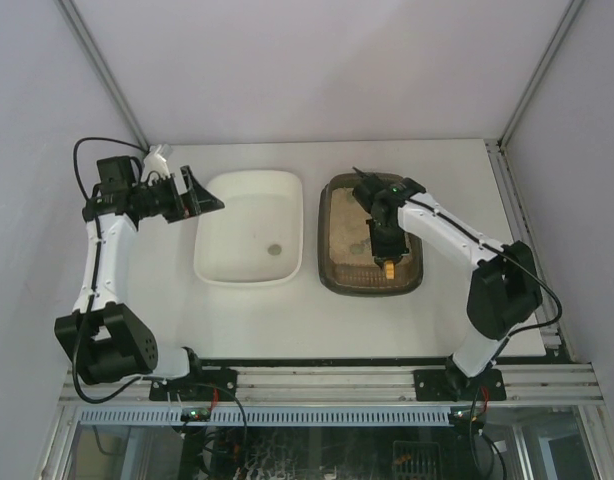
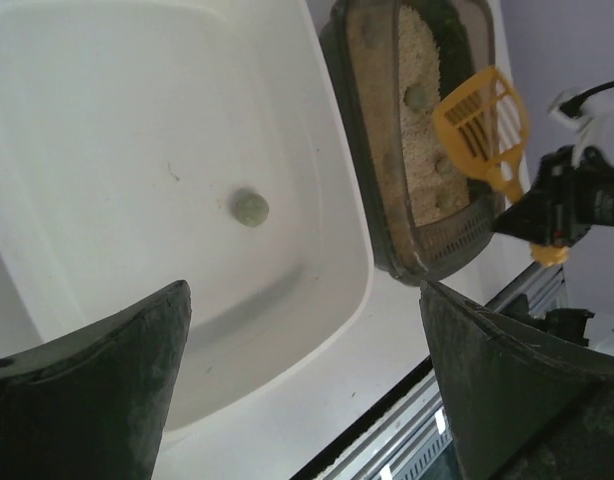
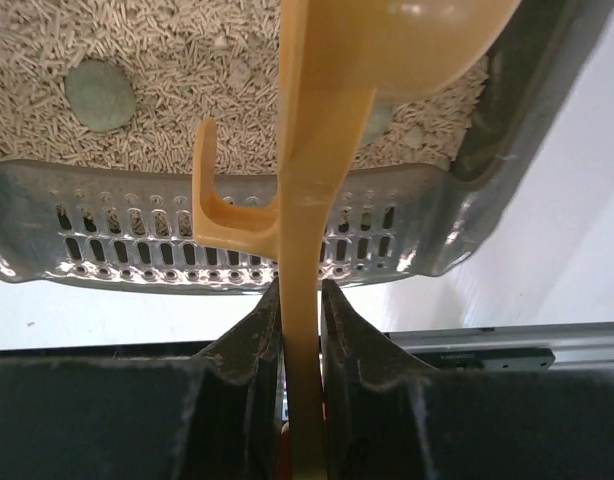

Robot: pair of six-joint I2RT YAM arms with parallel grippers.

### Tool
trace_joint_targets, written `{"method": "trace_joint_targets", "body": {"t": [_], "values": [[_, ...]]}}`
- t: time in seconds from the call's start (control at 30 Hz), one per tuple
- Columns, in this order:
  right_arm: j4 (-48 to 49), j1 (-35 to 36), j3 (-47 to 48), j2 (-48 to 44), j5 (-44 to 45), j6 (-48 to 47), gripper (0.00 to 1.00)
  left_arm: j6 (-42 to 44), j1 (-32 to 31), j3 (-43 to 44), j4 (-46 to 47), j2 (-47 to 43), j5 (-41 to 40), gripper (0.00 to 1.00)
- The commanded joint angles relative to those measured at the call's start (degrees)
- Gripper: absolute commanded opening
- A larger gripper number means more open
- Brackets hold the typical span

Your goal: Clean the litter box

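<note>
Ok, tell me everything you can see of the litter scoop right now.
The litter scoop is yellow-orange plastic: a slotted, shallow blade, a flat narrow handle and a small hook branching off it. The right pincer is shut on the handle. The scoop hangs tilted over the near end of the litter box, blade above the litter; whether it touches the litter I cannot tell.

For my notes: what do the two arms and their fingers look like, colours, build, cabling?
Both the left arm and right arm have white links with bulky black joint housings. Thin black cables loop off each. A small green light glows near the right wrist. The fingers are dark, matte, wedge-shaped, slightly scuffed.
</note>
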Motion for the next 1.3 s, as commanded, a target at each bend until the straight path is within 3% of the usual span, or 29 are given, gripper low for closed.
{"method": "trace_joint_targets", "body": {"t": [0.0,0.23,0.33,0.73,1.27], "values": [[-2.7,-0.58,2.1,2.07,-3.8,0.78,0.0,-6.77,-0.64,-1.49,6.31,-4.72,1.83,1.0],[-6.98,-1.44,6.82,6.55,6.86,0.94,0.0,-13.67,-1.02,-3.44,7.95,-11.49,-11.96,1.0],[-6.87,-2.21,6.59,7.06,7.14,0.89,0.0,-14.02,-1.06,-1.76,5.76,-11.47,-16.37,1.0],[-5.78,-2.61,9.78,14.05,9.95,1.14,0.0,-16.34,-1.1,-2.36,5.79,-11.2,-22.04,1.0],[4.92,-4.61,8.74,18.23,-6.37,-0.13,0.0,-16.07,-1.06,-2.52,5.87,-8.2,-20.61,1.0]]}}
